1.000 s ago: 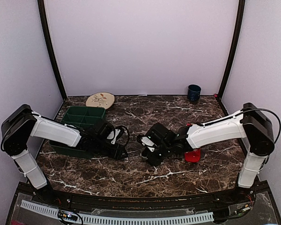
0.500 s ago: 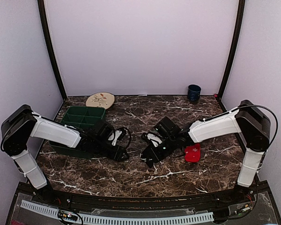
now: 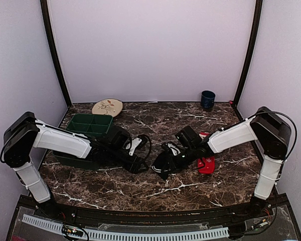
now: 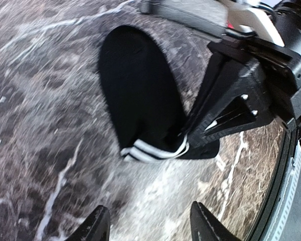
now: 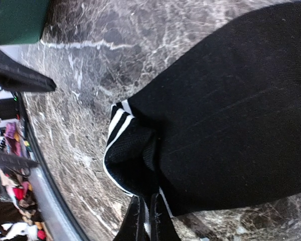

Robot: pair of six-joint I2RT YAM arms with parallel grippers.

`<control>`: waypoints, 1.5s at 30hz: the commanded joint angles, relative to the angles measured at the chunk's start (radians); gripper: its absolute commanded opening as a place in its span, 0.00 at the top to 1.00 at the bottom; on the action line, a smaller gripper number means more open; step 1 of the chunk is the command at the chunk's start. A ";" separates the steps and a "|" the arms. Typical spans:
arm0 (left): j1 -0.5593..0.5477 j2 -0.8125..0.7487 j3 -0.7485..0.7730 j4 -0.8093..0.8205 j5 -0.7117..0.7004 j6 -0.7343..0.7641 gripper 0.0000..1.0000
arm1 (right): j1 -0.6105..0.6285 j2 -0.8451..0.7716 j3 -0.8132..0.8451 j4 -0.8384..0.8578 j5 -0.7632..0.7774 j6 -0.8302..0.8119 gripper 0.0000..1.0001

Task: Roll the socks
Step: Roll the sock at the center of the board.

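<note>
The black sock (image 3: pixel 162 161) with a white-striped cuff lies on the marble table in the middle. It shows in the right wrist view (image 5: pixel 226 110) and in the left wrist view (image 4: pixel 135 95). My right gripper (image 5: pixel 147 221) is shut on the cuff's edge, which is bunched and folded over; in the top view it (image 3: pixel 164 165) sits over the sock. My left gripper (image 4: pixel 149 226) is open and empty, just short of the striped cuff; in the top view it (image 3: pixel 143 166) is left of the sock. The red sock (image 3: pixel 206 163) with white snowflakes lies flat to the right, partly under my right arm.
A green compartment tray (image 3: pixel 88 124) stands at the left behind my left arm. A round patterned plate (image 3: pixel 107 107) lies at the back left. A dark blue cup (image 3: pixel 207 99) stands at the back right.
My left gripper has moved right toward the black sock. My right gripper has turned while staying shut on the cuff.
</note>
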 commanded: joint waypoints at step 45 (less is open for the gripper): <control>-0.079 0.219 0.253 -0.071 -0.162 0.010 0.48 | -0.071 0.108 0.146 -0.157 -0.139 -0.033 1.00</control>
